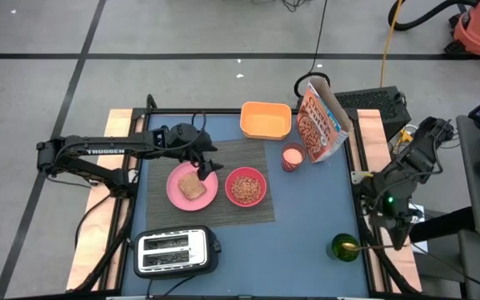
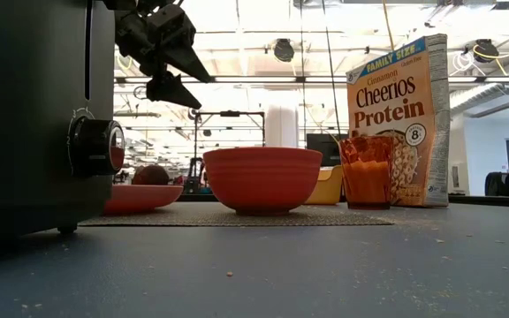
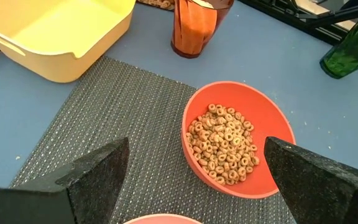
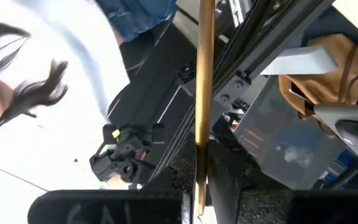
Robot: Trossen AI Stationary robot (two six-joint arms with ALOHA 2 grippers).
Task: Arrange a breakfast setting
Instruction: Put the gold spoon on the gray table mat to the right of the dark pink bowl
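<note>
Left gripper hovers wide open over the plate's far edge, fingers spread and empty. One toast sits on that one plate, on the single placemat; just right of it one bowl, full of cereal. No fruit I can pick out. Far right and near, the right gripper is clamped on the one spoon, its bowl end over a green glass. So the spoon looks like the step in hand: next, carry it left to the mat and lay it beside the bowl without clipping the glass.
</note>
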